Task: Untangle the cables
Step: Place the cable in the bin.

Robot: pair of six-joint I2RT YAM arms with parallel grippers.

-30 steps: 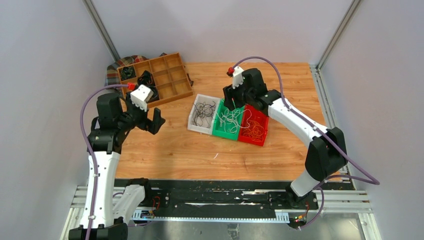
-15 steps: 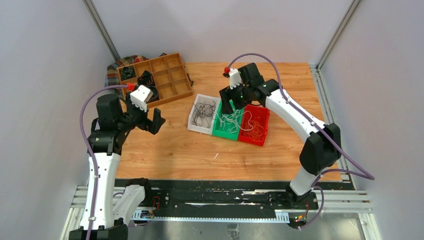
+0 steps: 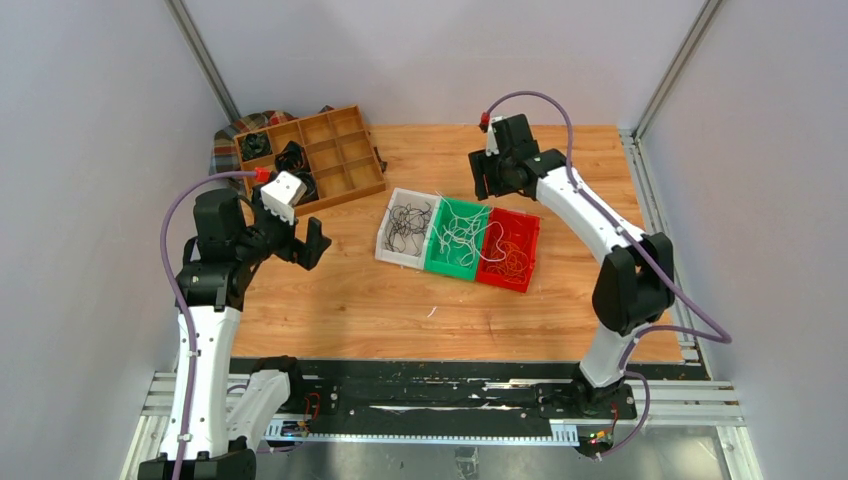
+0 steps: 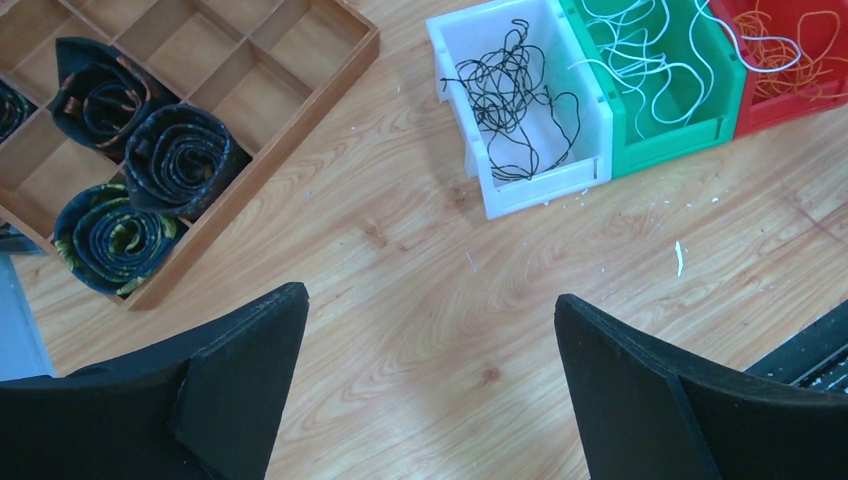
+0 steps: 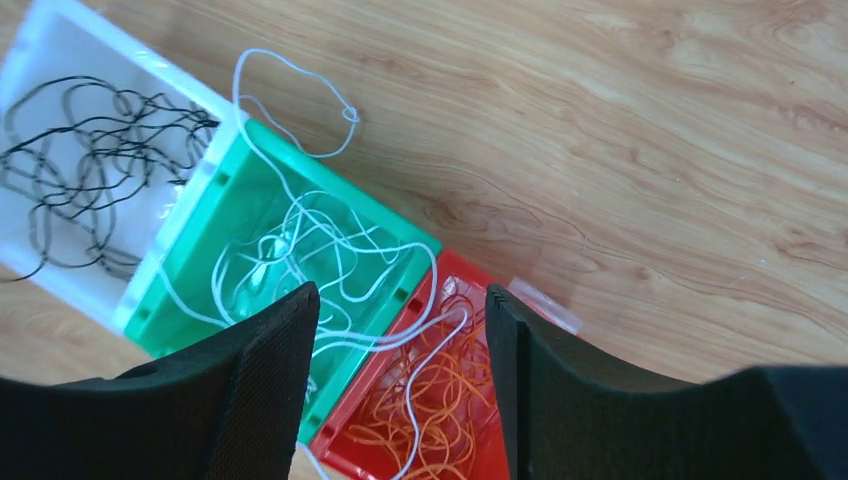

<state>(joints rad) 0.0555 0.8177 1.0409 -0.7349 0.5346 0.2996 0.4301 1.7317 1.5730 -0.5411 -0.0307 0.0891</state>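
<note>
With a wooden compartment tray [image 3: 312, 158] at the worktop's [image 3: 350, 300] far-left corner, the thin black, white and orange cables [image 3: 460, 232] lie in a row of white, green and red plastic bins [image 3: 447, 268] mid-worktop, while the left gripper [image 4: 430, 305] and right gripper [image 5: 400, 300] both gape empty, the right since moved off the bins toward the far edge.

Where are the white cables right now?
Top view, table centre: the white cables lie in the green bin, between the white bin and the red bin, with strands trailing into the red bin and over the far rim.

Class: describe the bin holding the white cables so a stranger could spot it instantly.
On the wooden table, three bins stand in a row. It is the middle one, the only green bin, between a white bin and a red bin.
</note>
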